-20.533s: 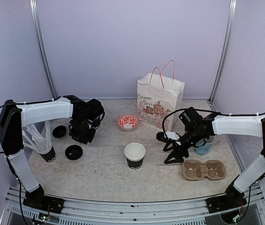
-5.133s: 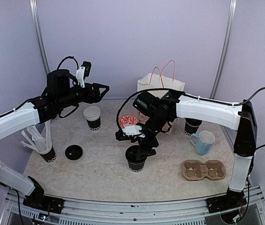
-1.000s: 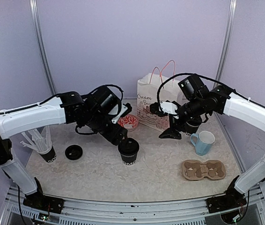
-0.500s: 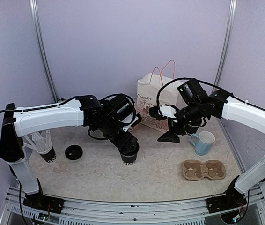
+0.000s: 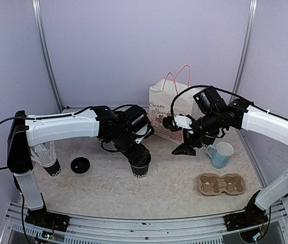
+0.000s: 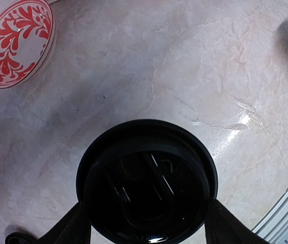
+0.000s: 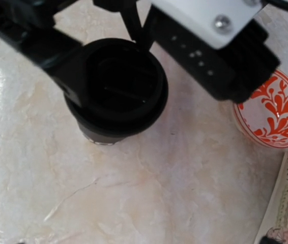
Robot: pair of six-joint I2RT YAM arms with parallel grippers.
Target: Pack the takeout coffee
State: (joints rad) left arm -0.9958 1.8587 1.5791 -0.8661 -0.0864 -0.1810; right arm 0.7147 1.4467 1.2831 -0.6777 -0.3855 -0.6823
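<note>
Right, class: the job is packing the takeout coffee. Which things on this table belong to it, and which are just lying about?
Belong to the job: lidded cup, loose lid, and probably, for packing, the cardboard carrier and paper bag.
Lying about: blue mug, red-patterned bowl, cup of straws.

Even soft light; glare on tabletop; wrist cams slightly blurry.

Paper bag with pink handles stands upright at the table's far edge, red-patterned bowl just beside it. Light-blue mug toward the right edge, 2-slot cardboard carrier near the front-right corner, straw-filled cup at the left edge.
</note>
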